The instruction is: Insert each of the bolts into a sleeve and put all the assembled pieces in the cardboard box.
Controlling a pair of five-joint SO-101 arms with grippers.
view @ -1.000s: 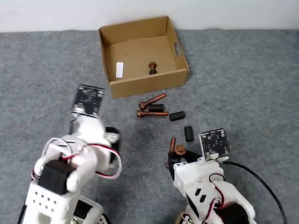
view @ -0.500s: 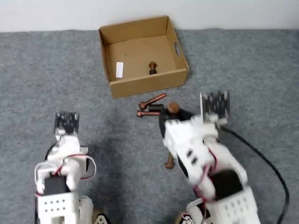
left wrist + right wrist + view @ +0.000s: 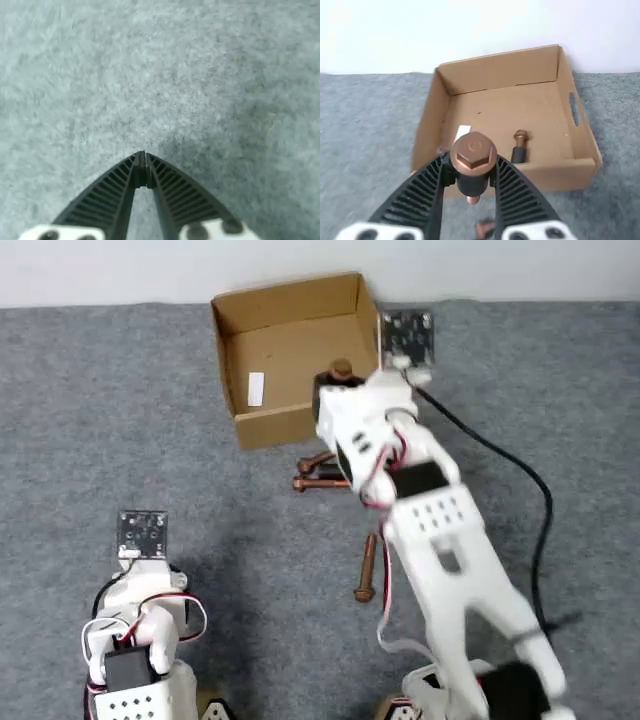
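Observation:
My right gripper [image 3: 471,164] is shut on a copper bolt in a black sleeve [image 3: 473,159], hex head facing the camera. In the high view this gripper [image 3: 338,382] hangs over the front wall of the cardboard box [image 3: 232,350]. Inside the box [image 3: 550,130] lies another sleeved bolt [image 3: 519,146] beside a white label. On the carpet in front of the box lie two bare bolts [image 3: 312,461] and a loose sleeve. A third bolt [image 3: 367,566] lies nearer the arm bases. My left gripper [image 3: 144,169] is shut on nothing, over bare carpet.
Grey carpet [image 3: 560,420] covers the table. The left arm [image 3: 140,590] sits folded back at the front left. The right arm [image 3: 440,530] stretches across the middle and covers part of the carpet right of the loose bolts. Its black cable [image 3: 510,465] trails right.
The right arm has swung from the front of the table up to the box, carrying the sleeved bolt. The left arm has drawn back to the front left. One bolt now lies uncovered mid-carpet.

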